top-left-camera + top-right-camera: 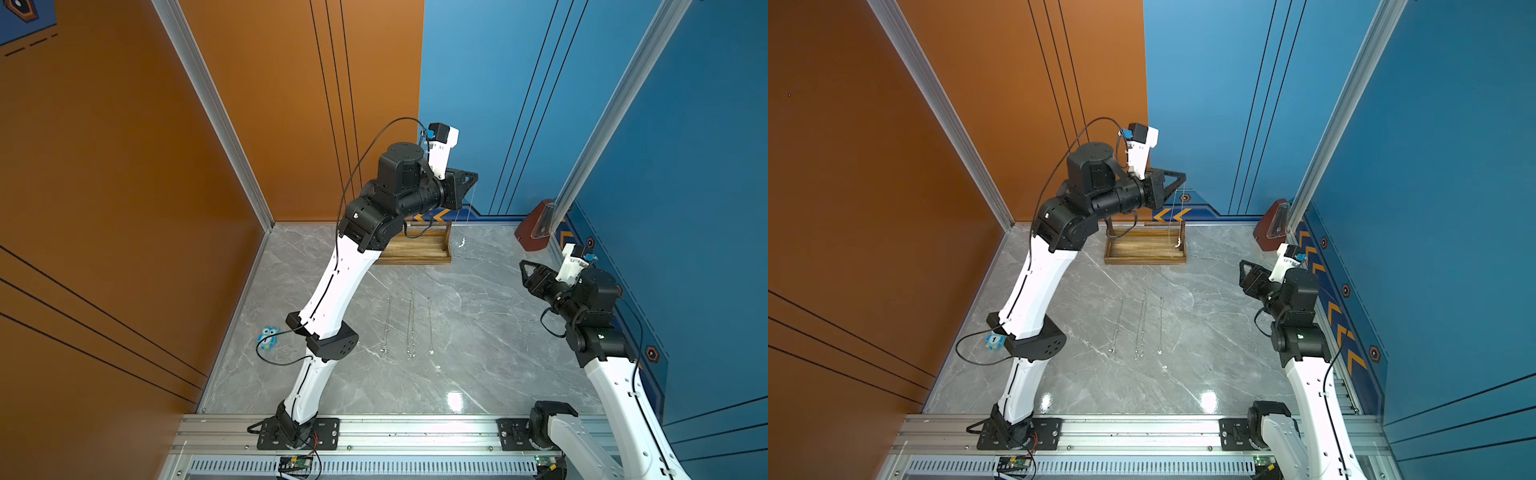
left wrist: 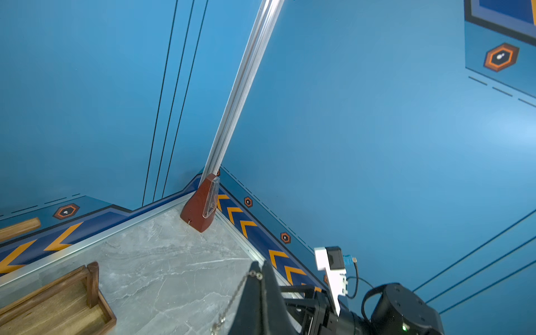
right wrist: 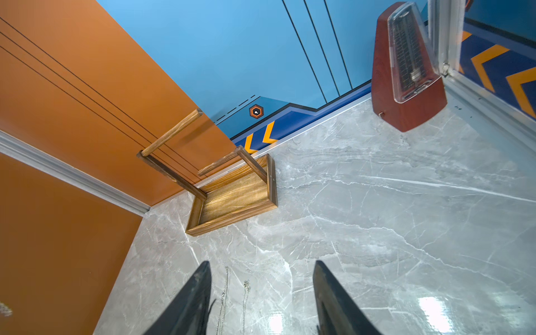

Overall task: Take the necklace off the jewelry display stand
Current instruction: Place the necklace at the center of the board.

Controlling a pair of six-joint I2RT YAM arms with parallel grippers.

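Observation:
My left gripper is raised high at the back, shut on a thin silver necklace. The chain hangs from the fingertips, and its lower end dangles by the right end of the jewelry display stand. The stand is a brown wooden tray with two posts and bars, and the right wrist view shows both bars bare. My right gripper stands open well above the table at the right side, with nothing between its fingers.
Three more chains lie side by side mid-table. A red-brown metronome stands in the back right corner. A small blue toy sits by the left wall. Orange and blue walls enclose the table.

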